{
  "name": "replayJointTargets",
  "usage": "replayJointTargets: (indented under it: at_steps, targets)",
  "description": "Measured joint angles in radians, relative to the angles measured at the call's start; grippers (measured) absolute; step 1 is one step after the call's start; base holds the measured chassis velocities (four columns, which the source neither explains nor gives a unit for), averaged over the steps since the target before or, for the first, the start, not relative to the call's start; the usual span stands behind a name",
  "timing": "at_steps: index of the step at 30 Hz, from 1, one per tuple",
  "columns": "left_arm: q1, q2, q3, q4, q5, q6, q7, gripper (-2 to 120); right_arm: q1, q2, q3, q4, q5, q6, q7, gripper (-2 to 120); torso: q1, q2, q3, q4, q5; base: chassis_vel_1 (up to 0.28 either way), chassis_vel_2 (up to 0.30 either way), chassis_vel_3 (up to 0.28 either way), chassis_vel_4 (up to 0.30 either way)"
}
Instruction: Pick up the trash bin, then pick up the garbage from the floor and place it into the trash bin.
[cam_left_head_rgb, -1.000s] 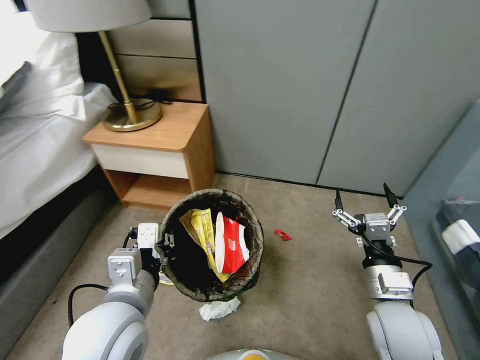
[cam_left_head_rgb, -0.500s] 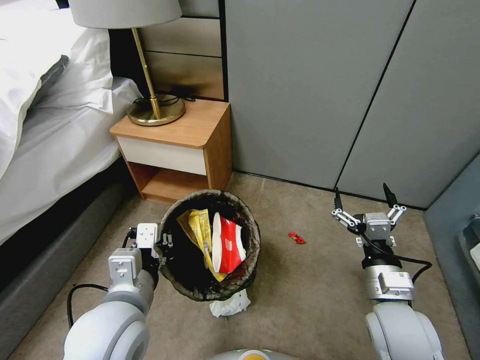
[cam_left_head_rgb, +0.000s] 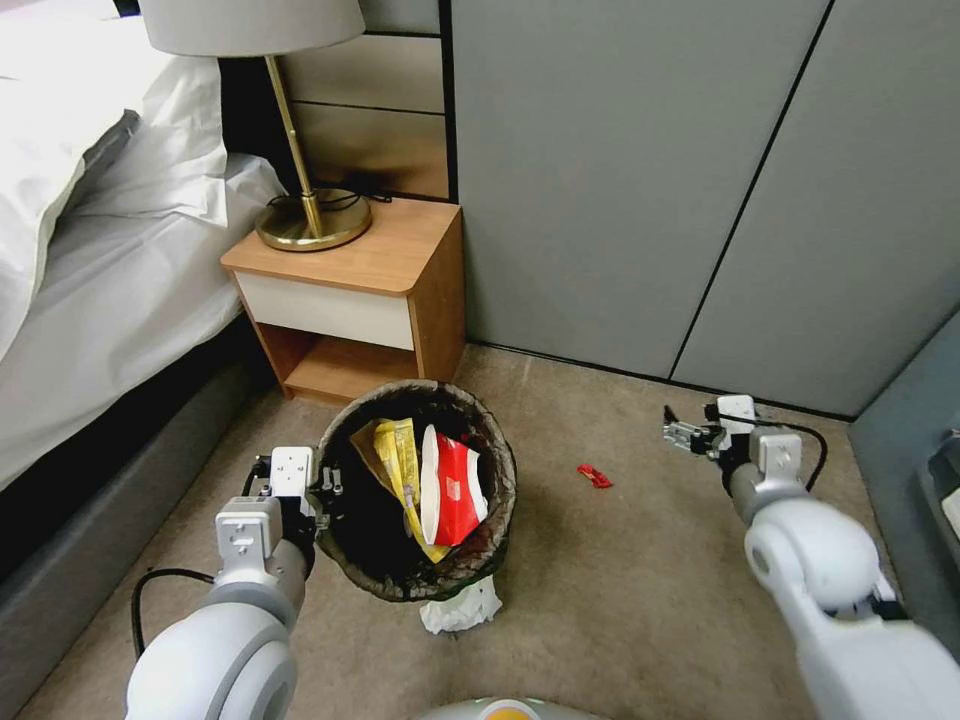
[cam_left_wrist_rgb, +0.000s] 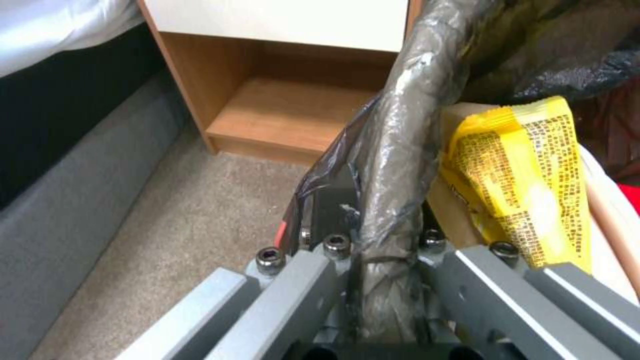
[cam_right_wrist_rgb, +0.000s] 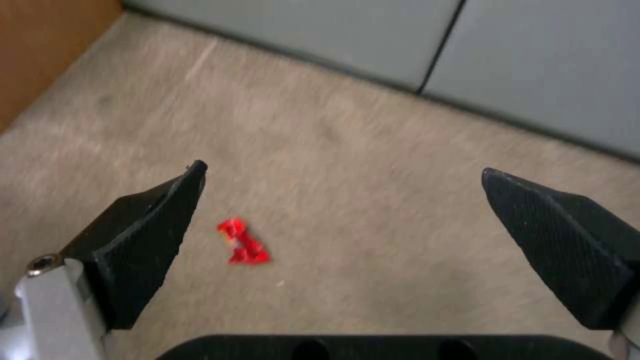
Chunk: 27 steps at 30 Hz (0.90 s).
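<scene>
Dark brown-black, crinkled and glossy: the bag lining the trash bin (cam_left_head_rgb: 420, 490), folded over the rim clamped in the left end effector (cam_left_wrist_rgb: 383, 260), itself grey metal with black screws. Just beyond that end effector, a yellow wrapper (cam_left_wrist_rgb: 527, 185) printed with fine dark text; beside it, a red-and-white packet (cam_left_head_rgb: 452, 492). White: crumpled paper (cam_left_head_rgb: 460, 608) on the floor below the bin. Bright red: a small scrap (cam_right_wrist_rgb: 243, 243) on the floor between the spread black fingers (cam_right_wrist_rgb: 143, 240) of the right end effector (cam_right_wrist_rgb: 343, 175). Beige-tan, faintly mottled: the carpet (cam_left_head_rgb: 620, 570). Plain grey: the wall panels (cam_left_head_rgb: 700, 170), split by dark seams.
</scene>
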<state>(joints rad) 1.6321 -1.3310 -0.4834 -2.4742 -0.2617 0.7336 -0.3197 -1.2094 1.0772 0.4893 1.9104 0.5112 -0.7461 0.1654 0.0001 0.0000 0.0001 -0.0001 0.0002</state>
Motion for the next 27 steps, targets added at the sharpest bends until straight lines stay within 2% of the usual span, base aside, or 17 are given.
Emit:
replayJointTargets:
  at_steps: [4, 6, 9, 17, 27]
  targets:
    - [0.001, -0.002, -0.001, 0.0, 0.002, 0.0, 0.0, 0, 0.066, -0.018, -0.041, -0.096, 0.024, -0.007, -0.042, 100, 0.0, 0.0, 0.0, 0.0002, -0.0004, 0.0, 0.0, 0.0, 0.0]
    - [0.001, -0.002, -0.001, 0.0, 0.002, 0.001, 0.0, 0, 0.07, -0.018, -0.044, -0.104, 0.025, -0.007, -0.047, 100, 0.0, 0.0, 0.0, 0.0003, -0.0003, 0.0, 0.0, 0.0, 0.0]
    - [0.002, -0.002, -0.002, 0.001, 0.004, 0.001, 0.0, 0, 0.106, 0.014, -0.078, -0.219, -0.001, -0.004, -0.102, 100, 0.0, 0.0, 0.0, 0.0001, -0.0002, 0.0, 0.0, 0.0, 0.0]
    - [-0.002, 0.002, 0.001, 0.01, 0.006, 0.001, 0.0, 0, 0.136, 0.056, -0.118, -0.353, -0.064, 0.004, -0.132, 100, 0.0, 0.0, 0.0, 0.0, -0.0002, 0.0, 0.0, 0.0, 0.0]
    - [-0.003, 0.005, 0.006, 0.014, 0.007, 0.002, 0.002, 0, 0.198, 0.044, -0.2, -0.471, -0.107, 0.007, -0.152, 100, 0.0, 0.0, 0.0, 0.0, -0.0001, 0.0, 0.0, 0.0, 0.0]
